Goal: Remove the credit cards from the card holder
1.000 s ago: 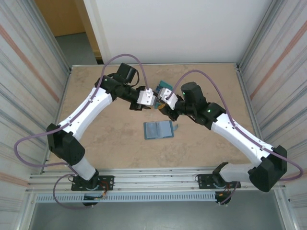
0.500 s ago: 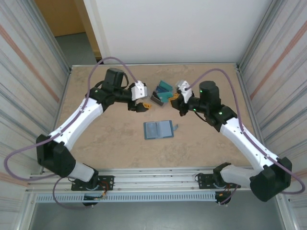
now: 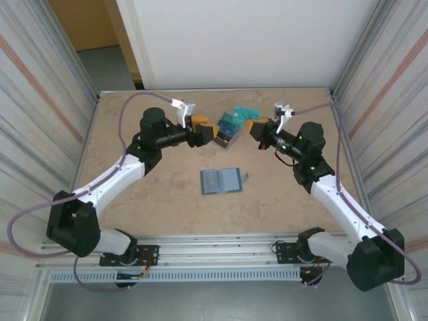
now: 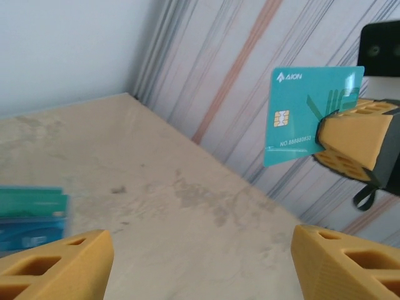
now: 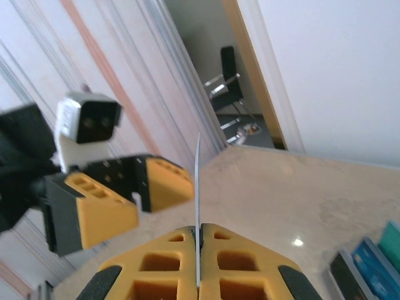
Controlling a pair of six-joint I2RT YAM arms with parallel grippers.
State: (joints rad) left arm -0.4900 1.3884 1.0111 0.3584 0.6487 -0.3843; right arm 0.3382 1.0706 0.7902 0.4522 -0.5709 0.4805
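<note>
The card holder (image 3: 221, 180) lies open and flat on the table, slate-blue with pale slots. A teal credit card (image 4: 309, 112) with a chip is pinched by one edge in my right gripper (image 5: 198, 231), which is shut on it; in the right wrist view the card (image 5: 197, 181) stands edge-on between the pads. From above, this card (image 3: 244, 112) hangs over the far middle of the table, with the right gripper (image 3: 254, 127) just right of it. My left gripper (image 4: 201, 250) faces it, open and holding nothing. In the top view the left gripper (image 3: 208, 130) is left of the card.
A small dark tray (image 3: 226, 136) holding more teal and blue cards (image 4: 31, 212) sits on the table between and below the two grippers. Striped, curtain-like walls (image 3: 384, 100) close in both sides, and a white wall stands at the back.
The left gripper has opened and risen a little. The right gripper has swung right and up with the teal card. Both wrists now point level at each other.
</note>
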